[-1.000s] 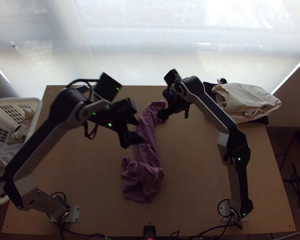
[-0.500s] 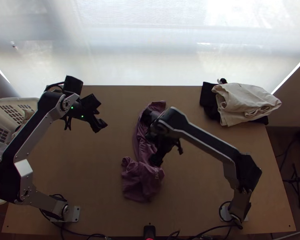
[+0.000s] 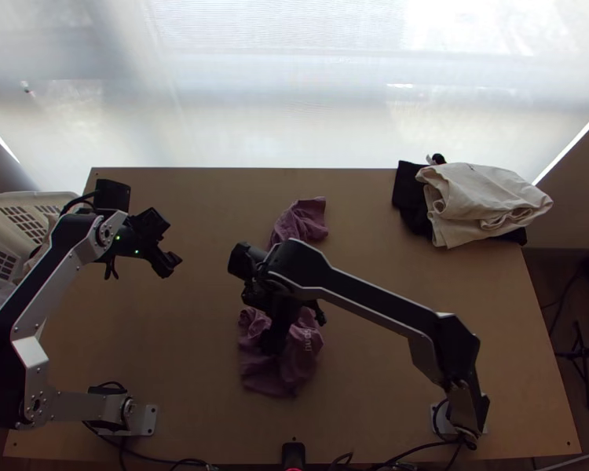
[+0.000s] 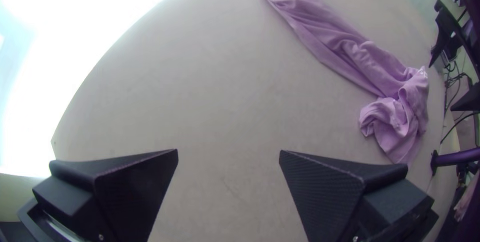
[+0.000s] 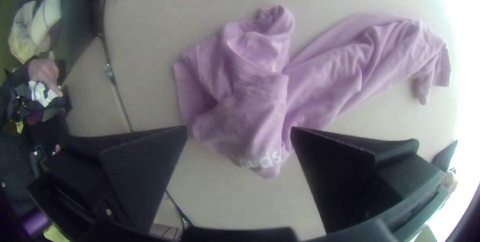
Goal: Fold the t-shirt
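Note:
My left gripper (image 3: 171, 263) is over the table's left part, well away from the purple t-shirt (image 3: 302, 224). In the left wrist view my left gripper (image 4: 228, 154) stands open above bare table, with the t-shirt (image 4: 330, 32) off beyond it. My right gripper (image 3: 275, 341) is above the near, bunched part of the shirt. The right wrist view has my right gripper (image 5: 239, 132) open over the shirt (image 5: 250, 92). The shirt lies in a long crumpled strip, bunched at its near end, with white lettering there; the right arm covers its middle from above.
Folded cream cloth (image 3: 483, 200) lies over black cloth (image 3: 409, 200) at the table's far right corner. A white basket (image 3: 27, 224) with cloth stands past the left edge. Bare wood (image 3: 404, 314) lies right of the shirt.
My left gripper has drawn away to the left from the shirt's middle. My right gripper has moved from the shirt's far end to above its near part. The shirt looks much the same.

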Robot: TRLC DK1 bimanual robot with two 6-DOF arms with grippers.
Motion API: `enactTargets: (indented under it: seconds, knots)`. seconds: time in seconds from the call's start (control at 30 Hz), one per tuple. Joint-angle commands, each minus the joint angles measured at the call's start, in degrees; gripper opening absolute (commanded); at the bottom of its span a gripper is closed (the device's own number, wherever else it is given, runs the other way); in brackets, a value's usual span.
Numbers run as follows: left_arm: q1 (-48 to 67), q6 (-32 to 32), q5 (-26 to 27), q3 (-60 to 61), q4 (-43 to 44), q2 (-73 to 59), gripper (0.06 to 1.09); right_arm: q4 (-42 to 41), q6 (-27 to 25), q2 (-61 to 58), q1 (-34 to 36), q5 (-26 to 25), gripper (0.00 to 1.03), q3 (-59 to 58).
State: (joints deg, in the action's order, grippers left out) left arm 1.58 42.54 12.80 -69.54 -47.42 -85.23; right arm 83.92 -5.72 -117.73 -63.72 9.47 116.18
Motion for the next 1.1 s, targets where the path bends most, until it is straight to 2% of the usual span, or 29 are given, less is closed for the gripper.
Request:
enactTargets:
  seconds: [0.0,0.03,0.3,0.47,0.5,0.63,0.73,0.77,0.93,0.97,1.0,1.03,1.07]
  knots:
    - [-2.29,0.96,-0.23,4.06,0.66,4.02,1.04,0.02,-1.05,-5.75,-2.81,0.63,0.92,4.67]
    - [-2.29,0.96,-0.23,4.15,0.66,4.20,1.04,-0.07,-1.76,-6.19,-3.07,0.72,0.90,4.67]
    - [-2.38,-0.09,-0.23,3.62,0.66,5.43,1.04,-2.36,-2.37,-8.21,-1.32,1.25,0.88,0.19]
    - [-2.55,-0.01,-0.23,3.71,0.66,5.95,1.04,-2.45,-2.37,-7.51,-1.40,1.16,0.82,-1.57]
    - [-2.55,-0.01,-0.23,3.62,0.66,5.95,1.04,-2.45,-2.46,-7.34,-1.32,1.16,0.75,-1.66]
    - [-3.17,0.26,-0.23,3.44,0.66,6.22,1.04,-4.20,-3.60,-6.46,-1.14,1.16,0.34,-2.19]
    - [-3.34,0.17,-0.23,4.06,0.66,6.39,1.04,-5.43,-3.95,-5.31,-1.23,1.16,0.08,-3.33]
    - [-3.34,-0.01,-0.23,4.15,0.75,6.66,1.04,-5.70,-4.04,-4.70,-1.23,1.16,0.03,-3.50]
    - [-2.64,-0.09,-0.23,3.80,0.75,6.83,1.04,-6.05,-4.13,-2.59,-0.79,1.07,0.03,-5.44]
    - [-2.55,-0.18,-0.23,3.62,0.75,6.74,1.04,-6.49,-3.95,-2.24,-0.35,1.07,0.07,-5.61]
    - [-2.55,-0.18,-0.23,3.44,0.75,6.74,1.04,-6.49,-3.60,-2.06,0.00,0.98,0.25,-5.70]
    - [-2.55,-0.18,-0.23,3.44,0.75,6.74,1.04,-6.40,-3.16,-1.80,0.53,0.37,0.48,-5.97]
    - [-2.55,-0.27,-0.23,3.53,0.75,6.74,1.04,-6.40,-2.81,-1.62,0.79,-0.69,0.60,-6.32]
